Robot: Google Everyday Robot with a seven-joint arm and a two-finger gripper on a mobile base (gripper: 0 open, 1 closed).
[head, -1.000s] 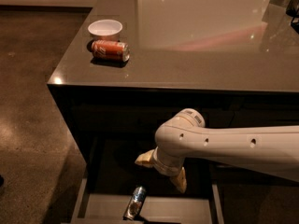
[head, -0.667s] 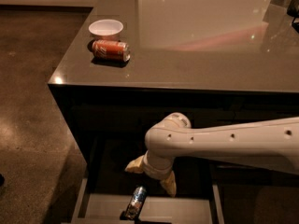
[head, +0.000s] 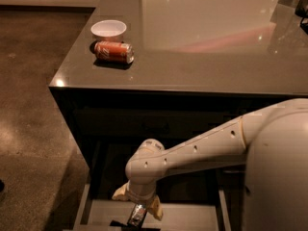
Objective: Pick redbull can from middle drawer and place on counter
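My gripper (head: 138, 205) hangs in the drawer (head: 192, 217), fingers (head: 121, 192) spread astride the can (head: 137, 217), lined up to clamp it

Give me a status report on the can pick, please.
Gripper down in middle drawer, open, straddling redbull can. Can lying on drawer floor, not yet lifted. Orange can, white bowl on counter.
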